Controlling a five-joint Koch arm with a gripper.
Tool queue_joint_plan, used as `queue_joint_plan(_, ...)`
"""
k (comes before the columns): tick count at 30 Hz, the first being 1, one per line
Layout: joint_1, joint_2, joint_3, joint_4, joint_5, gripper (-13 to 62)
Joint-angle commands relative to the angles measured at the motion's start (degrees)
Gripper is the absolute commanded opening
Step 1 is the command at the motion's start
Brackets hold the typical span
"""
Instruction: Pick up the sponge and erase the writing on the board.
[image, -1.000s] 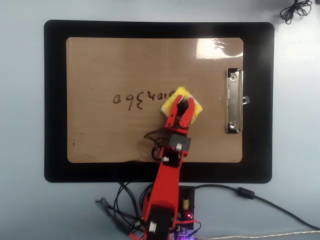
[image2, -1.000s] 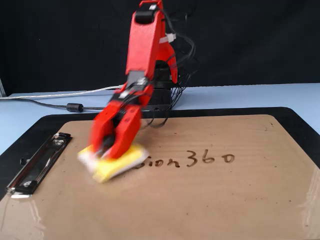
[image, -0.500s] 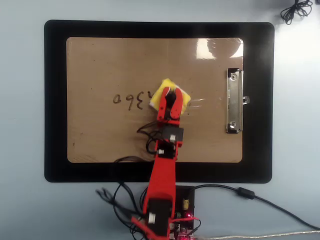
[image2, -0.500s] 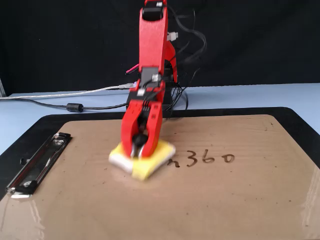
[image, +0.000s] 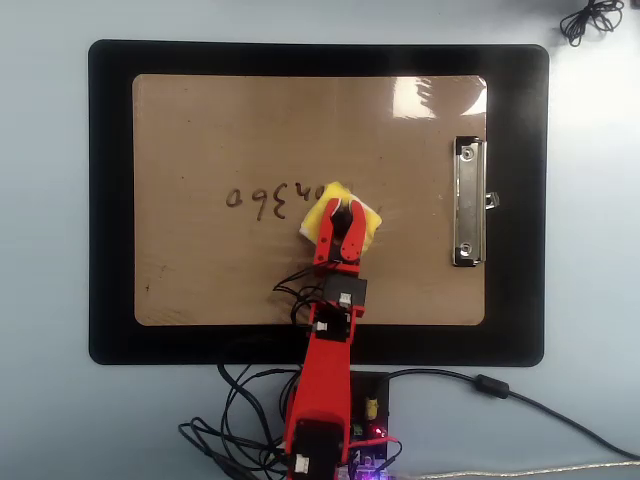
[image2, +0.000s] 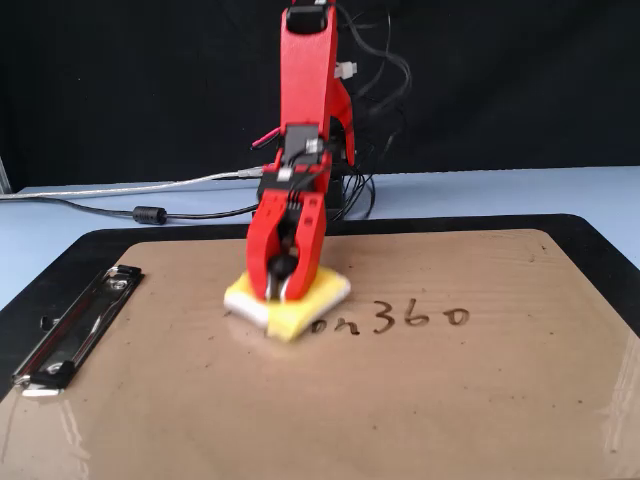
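Observation:
The yellow sponge (image: 366, 217) lies flat on the tan board (image: 200, 270), also seen in the fixed view as the sponge (image2: 322, 292) on the board (image2: 400, 400). My red gripper (image: 343, 209) comes down on it from above and is shut on the sponge's black knob; in the fixed view the gripper (image2: 278, 290) presses the sponge onto the board. The remaining writing (image: 270, 198) reads like "on360" and lies to the left of the sponge in the overhead view; in the fixed view the writing (image2: 405, 317) is to the right. The sponge covers its near end.
The board lies on a larger black mat (image: 110, 200). Its silver clip (image: 468, 200) is at the right in the overhead view and at the left, as the clip (image2: 75, 325), in the fixed view. Cables (image: 240, 420) trail around the arm's base. A coiled cable (image: 590, 20) lies top right.

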Motion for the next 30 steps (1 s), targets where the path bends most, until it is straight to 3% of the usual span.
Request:
queue_joint_plan(1,2.3,0.2,-3.4,-1.0,0.1,-7.9)
queue_joint_plan(4,2.4,-16.2,-19.4,-1.1,0.2,-7.8)
queue_joint_plan(6,2.4,-21.3,-25.5,-2.3,0.2,-7.8)
queue_joint_plan(8,2.4,-15.8,-19.0,-2.9,0.2,-7.8)
queue_joint_plan(12,3.3,5.4,4.5,-2.8,0.3,-7.8)
queue_joint_plan(14,3.2,7.6,5.5,-2.5,0.2,-7.8)
queue_joint_plan(19,2.5,-18.5,-21.0,-3.3,0.2,-7.8)
queue_joint_plan(21,-1.1,-13.9,-15.0,-3.1,-0.4,-7.8)
queue_joint_plan(24,-9.1,2.8,3.6,-3.2,-1.1,-7.8)
queue_joint_plan(26,-11.0,10.0,7.5,-2.6,-2.5,-7.8)
queue_joint_plan(28,-11.0,3.8,3.3,-2.1,-3.1,-7.8)
queue_joint_plan(30,-11.0,-11.3,-12.8,-2.4,-3.1,-7.8)
